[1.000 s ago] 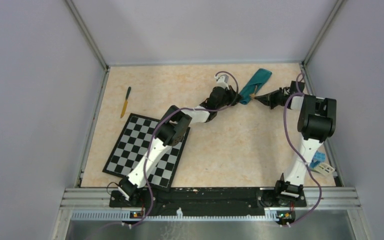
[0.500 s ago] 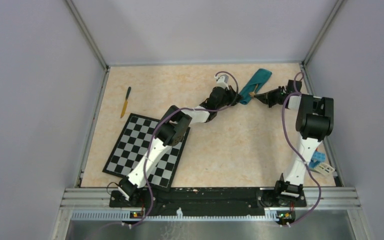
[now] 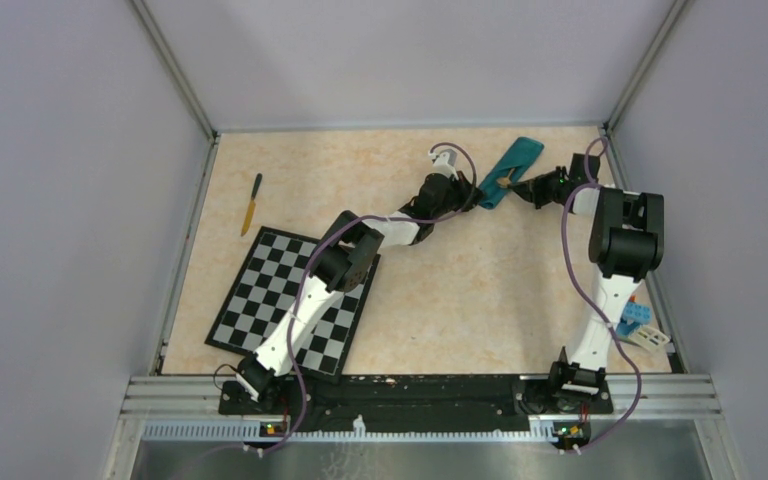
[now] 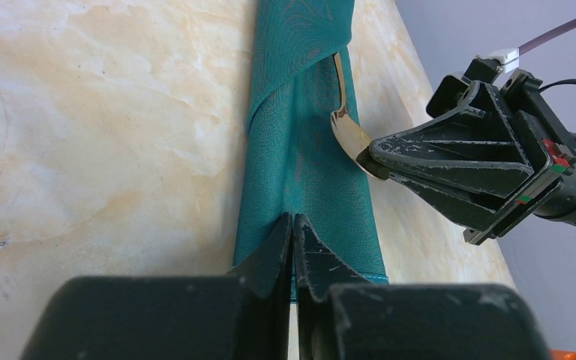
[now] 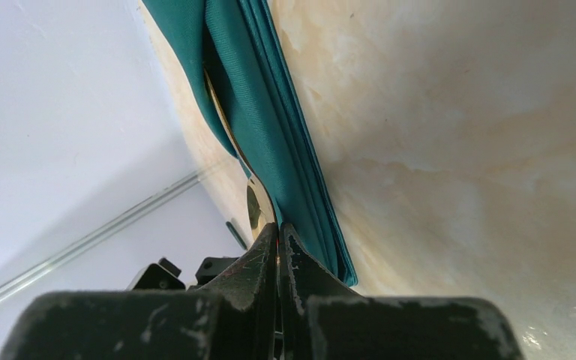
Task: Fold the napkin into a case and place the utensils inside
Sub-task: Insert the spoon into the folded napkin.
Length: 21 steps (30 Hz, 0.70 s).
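Note:
The napkin (image 3: 513, 165) lies at the far right of the table, folded into a narrow teal case (image 4: 300, 150). My left gripper (image 3: 477, 197) is shut on its near end, with teal cloth pinched between the jaws (image 4: 292, 225). My right gripper (image 3: 516, 185) is shut on the end of a yellowish-tan utensil (image 4: 349, 131). The far part of that utensil (image 5: 259, 206) runs under the case's fold (image 5: 262, 97) and is hidden there. My right gripper's tips (image 5: 279, 232) sit right beside the case's edge. Another utensil (image 3: 251, 203), dark with a yellowish end, lies alone at the far left.
A black-and-white checkerboard (image 3: 260, 320) lies at the near left under the left arm. Blue and white toy blocks (image 3: 638, 322) sit by the right wall near the right arm's base. Walls (image 3: 660, 110) close in on the table behind and beside the case.
My right gripper has moved a little farther away along the case, taking the tan utensil deeper under the fold. The left gripper has kept its hold and place.

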### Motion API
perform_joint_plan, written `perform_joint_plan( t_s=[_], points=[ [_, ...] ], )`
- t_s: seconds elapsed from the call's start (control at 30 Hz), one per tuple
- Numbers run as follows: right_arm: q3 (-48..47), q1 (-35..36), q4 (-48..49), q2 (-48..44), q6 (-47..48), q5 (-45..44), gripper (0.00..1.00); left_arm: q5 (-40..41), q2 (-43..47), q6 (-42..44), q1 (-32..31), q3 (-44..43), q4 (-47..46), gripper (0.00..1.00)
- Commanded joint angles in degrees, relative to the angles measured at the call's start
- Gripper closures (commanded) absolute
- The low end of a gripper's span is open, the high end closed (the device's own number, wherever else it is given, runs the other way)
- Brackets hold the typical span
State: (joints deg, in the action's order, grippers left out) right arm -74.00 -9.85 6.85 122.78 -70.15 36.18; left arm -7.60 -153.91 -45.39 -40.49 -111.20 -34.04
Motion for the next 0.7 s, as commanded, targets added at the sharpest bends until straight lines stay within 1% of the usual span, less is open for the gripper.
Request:
perform_joint_plan(
  t_s=[0.0, 0.13, 0.27, 0.67],
  points=[
    [-0.3, 0.7, 1.3, 0.2, -1.3, -3.5, 1.00, 0.5, -0.2, 0.0, 0.0, 1.9, 3.9, 0.93],
    [1.0, 1.5, 3.4, 0.4, -2.4, -4.9, 1.00, 0.3, -0.3, -0.1, 0.0, 1.9, 3.9, 0.93],
    [-0.6, 2.4, 3.9, 1.5, -2.4, -5.0, 1.00, 0.3, -0.3, 0.0, 0.0, 1.9, 4.0, 0.93],
    [-7.6, 3.9, -1.7, 4.5, 3.6, -6.3, 1.00, -0.1, -0.3, -0.2, 0.1, 2.0, 3.6, 0.93]
  ],
)
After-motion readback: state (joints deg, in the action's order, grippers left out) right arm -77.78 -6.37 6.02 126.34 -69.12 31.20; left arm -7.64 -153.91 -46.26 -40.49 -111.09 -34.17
